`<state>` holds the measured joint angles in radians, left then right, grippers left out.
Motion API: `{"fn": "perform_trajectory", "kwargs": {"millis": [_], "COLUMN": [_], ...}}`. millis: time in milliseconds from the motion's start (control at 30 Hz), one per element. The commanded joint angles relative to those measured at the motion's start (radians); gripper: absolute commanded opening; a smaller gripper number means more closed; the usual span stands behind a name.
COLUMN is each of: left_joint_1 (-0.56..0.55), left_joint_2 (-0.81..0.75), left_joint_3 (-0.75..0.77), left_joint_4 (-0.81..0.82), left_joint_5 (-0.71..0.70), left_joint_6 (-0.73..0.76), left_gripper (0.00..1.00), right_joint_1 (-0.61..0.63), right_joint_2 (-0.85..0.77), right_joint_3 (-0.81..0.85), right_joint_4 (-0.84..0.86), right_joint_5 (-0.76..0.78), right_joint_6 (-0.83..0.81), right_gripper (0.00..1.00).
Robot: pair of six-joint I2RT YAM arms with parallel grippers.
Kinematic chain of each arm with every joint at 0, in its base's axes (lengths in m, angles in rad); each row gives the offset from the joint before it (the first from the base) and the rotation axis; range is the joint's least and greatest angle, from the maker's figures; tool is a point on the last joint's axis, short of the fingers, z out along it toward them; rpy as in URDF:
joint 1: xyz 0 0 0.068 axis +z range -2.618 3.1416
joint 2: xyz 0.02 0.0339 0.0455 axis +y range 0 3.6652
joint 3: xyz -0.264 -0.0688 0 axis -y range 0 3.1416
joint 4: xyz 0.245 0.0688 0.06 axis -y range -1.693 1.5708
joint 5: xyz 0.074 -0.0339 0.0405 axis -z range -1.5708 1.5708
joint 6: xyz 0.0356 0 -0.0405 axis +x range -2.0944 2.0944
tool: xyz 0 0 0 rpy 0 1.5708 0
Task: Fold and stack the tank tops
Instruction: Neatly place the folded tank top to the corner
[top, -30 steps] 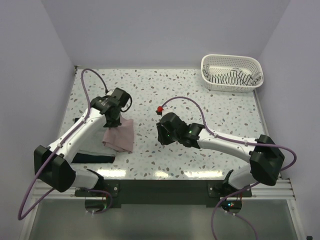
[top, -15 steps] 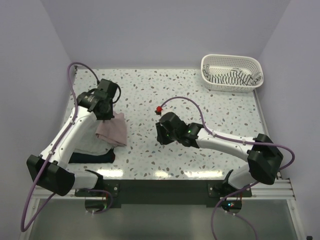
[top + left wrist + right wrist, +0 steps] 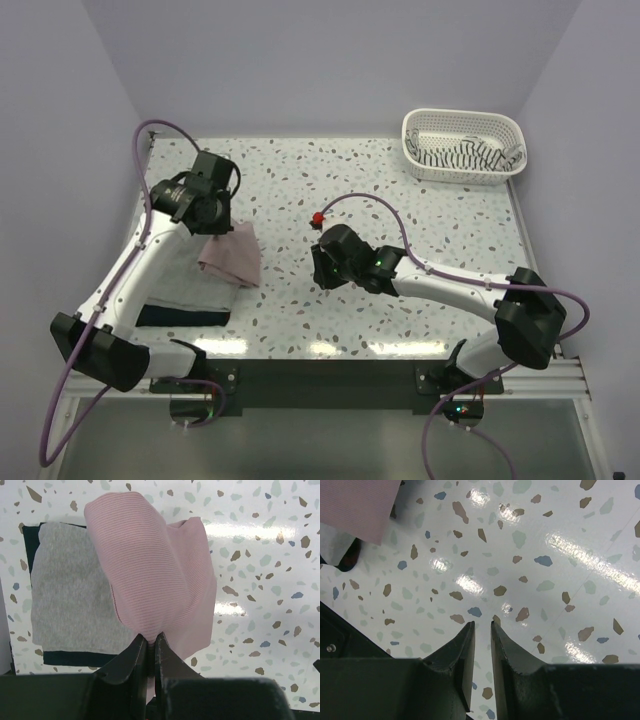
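From above, the left gripper point(image 3: 211, 207) is hanging over the table's point(image 3: 400, 200) left side, pinching the pink top point(image 3: 232, 256), which is draping down from it. The pink top's lower part is hanging over the right edge of the grey top point(image 3: 182, 284), which is sitting flat on the navy top point(image 3: 182, 317). The right gripper point(image 3: 325, 268) is hovering low near the table's middle, well apart from the pile. The striped top point(image 3: 462, 155) is lying in the basket point(image 3: 420, 125) at the far right corner.

In the left wrist view, the fingers are clamping tight on a bunched fold of the pink top. The cloth is ballooning out below them, overlapping the grey top and hanging above bare table.

In the right wrist view, the fingers are drawn nearly together, only a slit between them, gripping nothing over bare table. A pink corner is showing at upper left; the pale and dark scraps under it are probably the pile's edge.

Against half a second ago, the left gripper has moved slightly toward the far edge and the pink top has shifted a little rightward. The right arm is staying put.
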<state>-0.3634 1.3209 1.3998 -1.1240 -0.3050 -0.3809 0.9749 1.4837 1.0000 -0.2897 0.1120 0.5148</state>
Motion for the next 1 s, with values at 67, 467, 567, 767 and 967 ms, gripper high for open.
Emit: {"fn": "perform_trajectory", "kwargs": {"millis": [67,467,567,767,967], "left_joint_1": [-0.002,0.089,0.089,-0.025,-0.074], "left_joint_2": [-0.006,-0.031,-0.028,0.017,0.015], "left_joint_3": [0.061,-0.111,-0.081,0.023,0.073], "left_joint_4": [0.007,0.099,0.107,0.06,0.053], "left_joint_5": [-0.019,0.012,0.058,0.061,0.102], "left_joint_6": [0.03,0.048,0.037,-0.021,-0.073], "left_gripper": [0.0,0.0,0.0,0.0,0.0], "right_joint_1": [-0.004,-0.002,-0.002,-0.004,-0.004], "right_joint_2": [0.004,0.012,0.01,0.004,0.024], "right_joint_3": [0.029,0.006,0.002,-0.006,0.012], "right_joint_4": [0.034,0.057,0.06,0.064,0.142], "right_joint_5": [-0.005,-0.014,-0.014,0.0,-0.014], "right_joint_6": [-0.006,0.005,0.007,0.011,0.04], "right_gripper": [0.23,0.22,0.22,0.22,0.22]}}
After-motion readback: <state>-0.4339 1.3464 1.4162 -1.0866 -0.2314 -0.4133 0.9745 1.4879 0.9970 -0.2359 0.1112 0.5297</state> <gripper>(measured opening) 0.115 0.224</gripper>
